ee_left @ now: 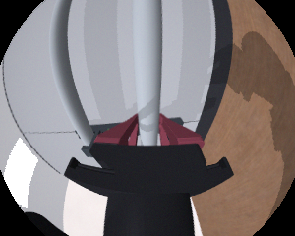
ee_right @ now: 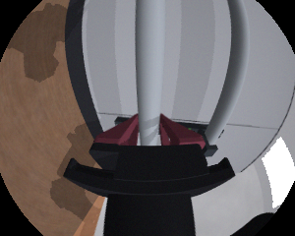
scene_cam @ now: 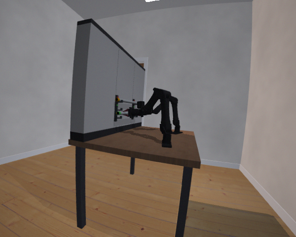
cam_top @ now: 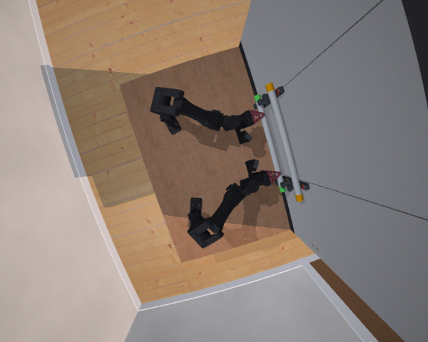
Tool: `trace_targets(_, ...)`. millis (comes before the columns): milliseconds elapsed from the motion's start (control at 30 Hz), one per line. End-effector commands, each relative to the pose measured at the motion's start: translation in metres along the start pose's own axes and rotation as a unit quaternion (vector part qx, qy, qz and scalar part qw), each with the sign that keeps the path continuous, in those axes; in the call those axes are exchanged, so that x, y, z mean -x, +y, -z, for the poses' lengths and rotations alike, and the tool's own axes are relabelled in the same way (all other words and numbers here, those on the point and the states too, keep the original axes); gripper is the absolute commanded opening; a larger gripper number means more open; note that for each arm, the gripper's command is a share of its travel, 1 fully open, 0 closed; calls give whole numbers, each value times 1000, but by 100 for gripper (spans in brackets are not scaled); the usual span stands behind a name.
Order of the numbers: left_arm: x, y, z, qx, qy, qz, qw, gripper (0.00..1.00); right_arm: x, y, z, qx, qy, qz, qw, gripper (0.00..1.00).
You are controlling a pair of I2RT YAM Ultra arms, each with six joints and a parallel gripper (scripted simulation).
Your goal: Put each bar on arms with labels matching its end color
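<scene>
The left claw point(cam_top: 262, 115) point(scene_cam: 126, 112) point(ee_left: 148, 117) and right claw point(cam_top: 278, 174) point(ee_right: 148, 117) are pinching the smooth, round green-tipped bar point(cam_top: 270, 141) point(scene_cam: 119, 112) point(ee_left: 148, 59) point(ee_right: 149, 59), while the orange-tipped bar point(cam_top: 284, 143) point(scene_cam: 128, 101) point(ee_left: 61, 54) point(ee_right: 239, 54) is apparently resting higher on the dark rack point(scene_cam: 115, 117).

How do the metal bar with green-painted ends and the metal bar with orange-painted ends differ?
The green-ended bar is clamped by both grippers; nothing grips the orange-ended bar. The green-ended bar is lower, the orange-ended bar higher. Both are straight, pale grey tubes.
</scene>
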State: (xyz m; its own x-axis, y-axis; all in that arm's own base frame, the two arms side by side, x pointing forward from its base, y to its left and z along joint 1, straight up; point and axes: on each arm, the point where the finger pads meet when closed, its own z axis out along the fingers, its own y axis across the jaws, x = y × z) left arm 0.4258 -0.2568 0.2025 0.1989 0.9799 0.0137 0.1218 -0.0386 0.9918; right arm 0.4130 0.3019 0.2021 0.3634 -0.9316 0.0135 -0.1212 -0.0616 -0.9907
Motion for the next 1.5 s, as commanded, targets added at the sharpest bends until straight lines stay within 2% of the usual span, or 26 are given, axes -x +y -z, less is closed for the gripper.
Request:
trace_targets(0,-3,44,12,64,6,7,998,0,-1,-46,12,-68,4,-7,998,0)
trace_targets(1467,-2,44,42,64,6,7,998,0,-1,-47,42,-68,4,-7,998,0)
